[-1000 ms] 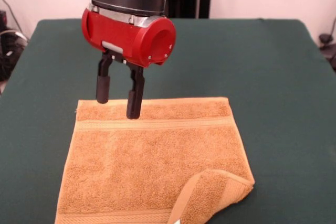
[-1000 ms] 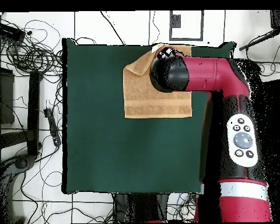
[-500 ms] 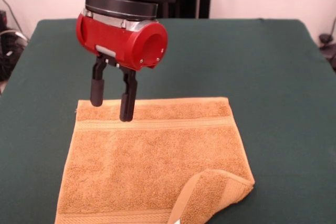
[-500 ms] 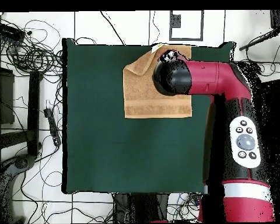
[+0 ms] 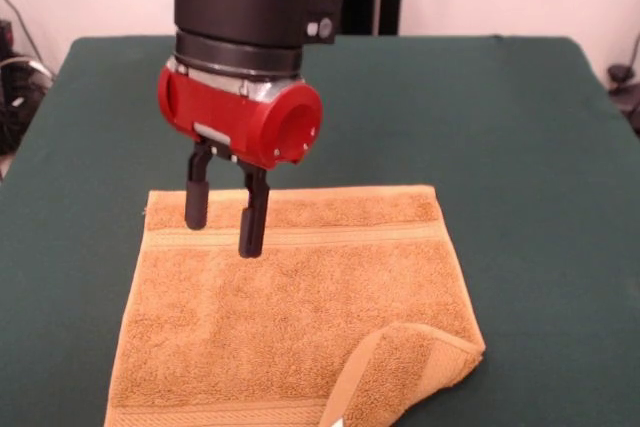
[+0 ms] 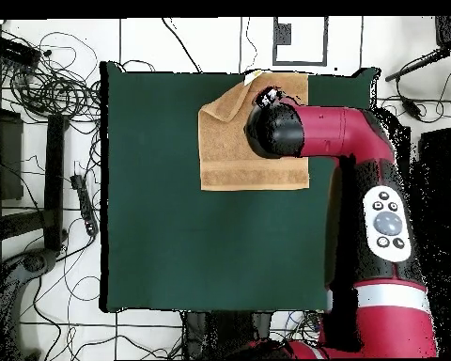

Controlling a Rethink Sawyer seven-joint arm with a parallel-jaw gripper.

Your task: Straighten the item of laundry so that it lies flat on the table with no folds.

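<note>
So your bench (image 5: 540,127) is the same, and the towel (image 5: 290,317) hasn't budged: it sits near one bench edge, one corner folded over (image 5: 420,372), so you're not flat yet. What changed is the hand (image 5: 225,222): it's come down a little, still hovering well above the towel's far hem, fingers apart, holding nothing.

Hand towel (image 5: 290,317): near edge cut off by the front view's bottom border; underside of its folded-over corner hidden. In the overhead view, the arm (image 6: 323,132) covers the towel's right part and the end effector itself. Worktop (image 5: 540,147): near corners outside the front view.
</note>
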